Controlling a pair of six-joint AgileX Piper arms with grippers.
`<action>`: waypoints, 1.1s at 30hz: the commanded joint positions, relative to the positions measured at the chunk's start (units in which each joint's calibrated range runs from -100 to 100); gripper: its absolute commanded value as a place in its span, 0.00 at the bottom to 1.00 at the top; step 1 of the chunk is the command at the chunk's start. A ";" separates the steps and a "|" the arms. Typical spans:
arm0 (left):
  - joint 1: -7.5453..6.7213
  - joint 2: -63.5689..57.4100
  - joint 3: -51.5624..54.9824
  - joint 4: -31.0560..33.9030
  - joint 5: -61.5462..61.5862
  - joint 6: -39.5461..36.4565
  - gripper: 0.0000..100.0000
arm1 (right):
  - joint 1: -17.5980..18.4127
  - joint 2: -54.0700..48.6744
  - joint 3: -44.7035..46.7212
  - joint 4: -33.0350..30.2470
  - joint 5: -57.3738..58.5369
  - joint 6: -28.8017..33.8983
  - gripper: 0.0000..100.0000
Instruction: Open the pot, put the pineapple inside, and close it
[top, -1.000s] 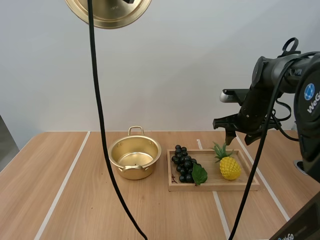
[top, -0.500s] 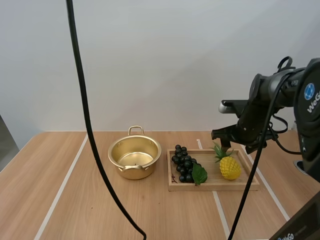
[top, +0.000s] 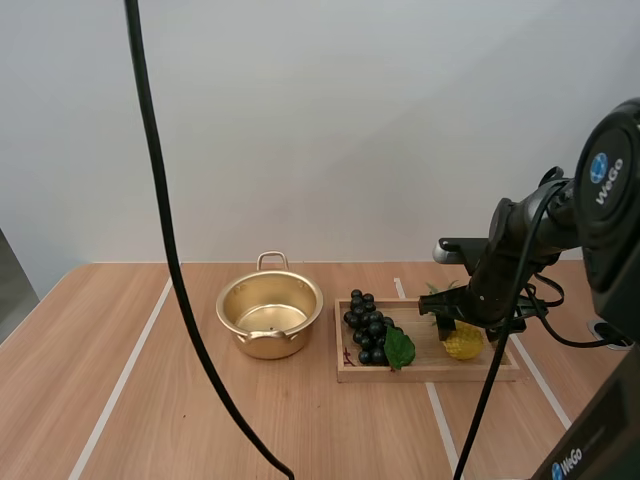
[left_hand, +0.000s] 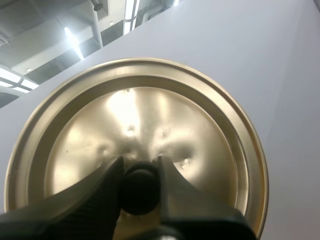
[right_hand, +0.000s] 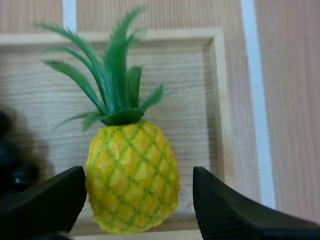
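Note:
The golden pot (top: 269, 315) stands open on the table, left of the wooden tray (top: 428, 368). Its golden lid (left_hand: 135, 135) is held up in the air, my left gripper (left_hand: 139, 187) shut on the lid's black knob (left_hand: 140, 192). A small yellow pineapple (right_hand: 132, 175) with green leaves lies in the right half of the tray. My right gripper (top: 462, 331) is down over the pineapple (top: 462, 343), open, with one finger (right_hand: 42, 202) on each side of the fruit and not touching it.
A bunch of dark grapes (top: 369, 329) with a green leaf lies in the left half of the tray, close to the pineapple. White stripes run across the wooden table (top: 120, 380). Bare table lies left of and in front of the pot.
My right gripper has come down from above the tray to straddle the pineapple. The lid has risen out of the high view. The pot, the grapes and the pineapple have not moved.

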 joint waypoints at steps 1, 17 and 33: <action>-0.14 0.00 -0.40 -1.40 0.45 -0.19 0.00 | -0.24 2.34 0.22 0.07 -2.89 -0.41 1.00; -0.14 0.00 -0.40 -1.30 1.73 -0.19 0.00 | -0.24 4.99 0.08 0.07 -16.72 -3.36 1.00; -0.14 0.00 -0.40 -1.06 4.35 -0.19 0.00 | -0.24 4.99 -0.11 2.56 -16.88 -3.46 0.00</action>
